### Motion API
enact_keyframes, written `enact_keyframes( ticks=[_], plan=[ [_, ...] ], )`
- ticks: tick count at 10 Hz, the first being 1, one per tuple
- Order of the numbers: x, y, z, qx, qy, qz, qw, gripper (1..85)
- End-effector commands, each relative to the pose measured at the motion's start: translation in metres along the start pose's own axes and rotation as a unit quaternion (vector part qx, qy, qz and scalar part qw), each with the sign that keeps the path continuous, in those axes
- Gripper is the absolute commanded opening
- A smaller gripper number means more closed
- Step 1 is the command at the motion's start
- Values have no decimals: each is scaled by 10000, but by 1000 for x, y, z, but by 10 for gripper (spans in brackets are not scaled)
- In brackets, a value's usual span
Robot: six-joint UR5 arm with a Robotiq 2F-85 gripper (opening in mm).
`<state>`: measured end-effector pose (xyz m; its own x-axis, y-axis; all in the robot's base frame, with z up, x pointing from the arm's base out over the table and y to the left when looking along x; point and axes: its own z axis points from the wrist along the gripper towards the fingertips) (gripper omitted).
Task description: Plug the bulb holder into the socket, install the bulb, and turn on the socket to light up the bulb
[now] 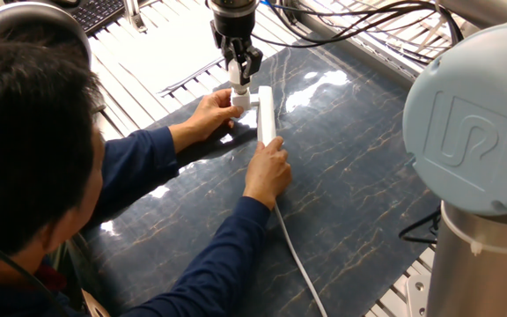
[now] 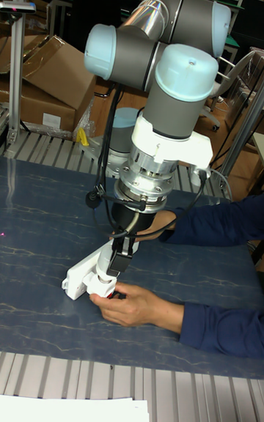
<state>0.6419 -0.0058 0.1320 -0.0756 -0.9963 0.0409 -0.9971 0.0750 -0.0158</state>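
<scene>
White socket is lying with its long axis running toward the person, while the claw, directly beside its far end, is pinching a white bulb, its base in the bulb holder

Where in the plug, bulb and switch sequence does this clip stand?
Middle. The gripper is down at the power strip, holding the bulb in the holder plugged into its side, while a person's hands steady the strip. Whether it is seated cannot be told. Nothing glows, so switching on remains.
</scene>
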Motion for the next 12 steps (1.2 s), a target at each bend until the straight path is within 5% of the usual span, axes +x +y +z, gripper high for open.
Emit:
enact_keyframes(
  ticks=[1, 12],
  plan=[
    [-2, 0, -1, -13, -73, 48, 10000, 10],
    [-4, 2, 0, -124, -132, 485, 9987, 10]
  ],
)
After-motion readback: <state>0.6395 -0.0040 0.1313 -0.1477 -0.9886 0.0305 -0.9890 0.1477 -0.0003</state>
